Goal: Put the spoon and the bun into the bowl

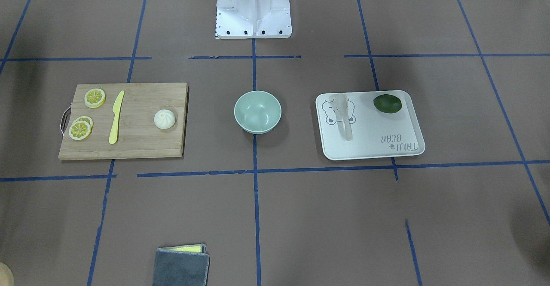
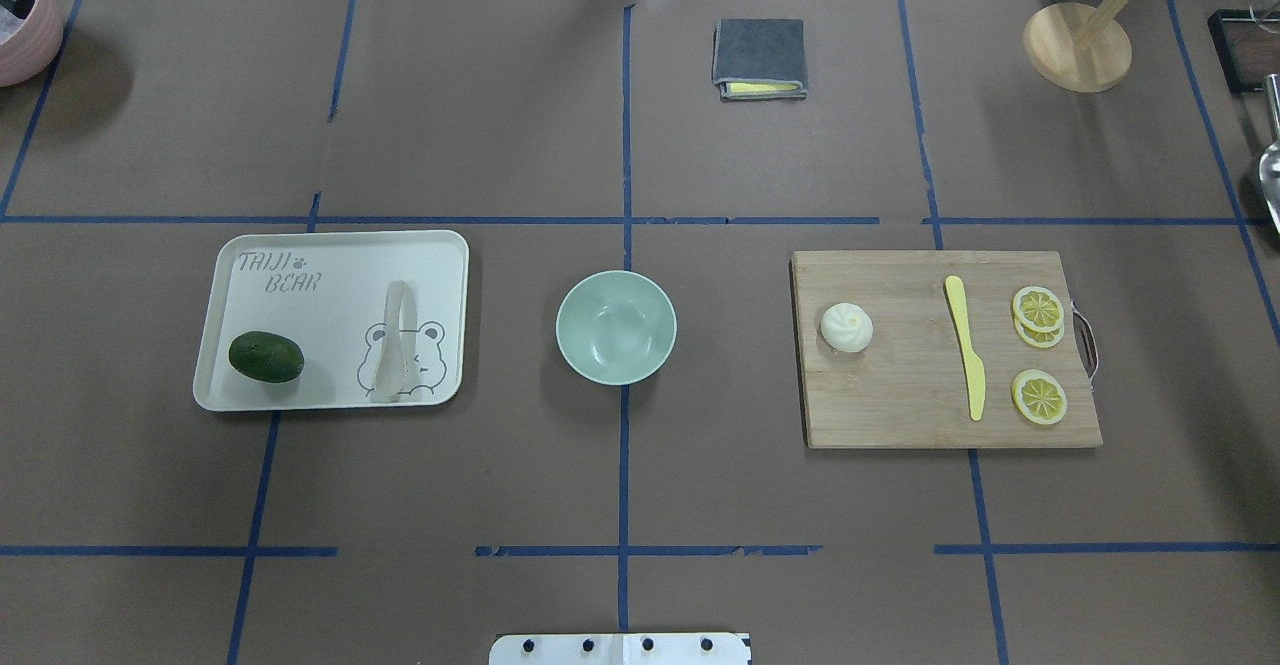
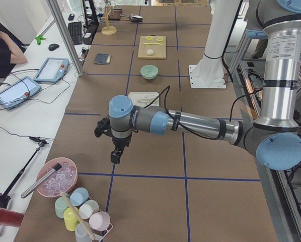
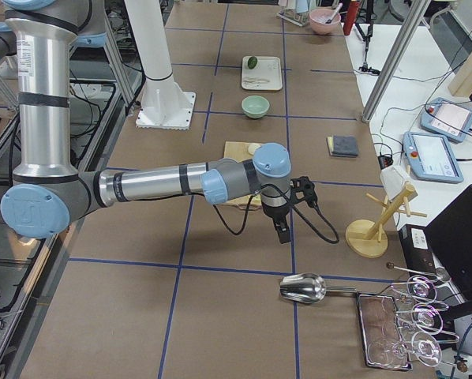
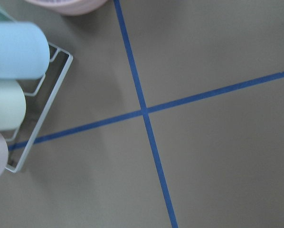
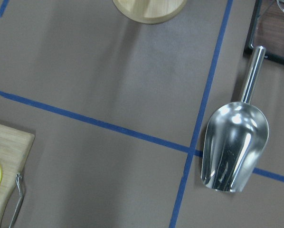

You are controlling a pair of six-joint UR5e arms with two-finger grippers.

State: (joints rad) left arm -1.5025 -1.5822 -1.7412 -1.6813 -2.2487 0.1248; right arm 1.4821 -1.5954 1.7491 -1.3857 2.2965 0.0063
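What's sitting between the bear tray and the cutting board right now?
Only the mint-green bowl, empty, standing apart from both. The overhead view shows it, with the tray at left and the cutting board at right.

The overhead view looks forward and steeply down on the counter (image 2: 700, 465). The front-facing view looks back from across it, and both frame the bowl (image 2: 616, 327) centrally. Side views look along the counter from afar. Wrist cameras face straight down, close.
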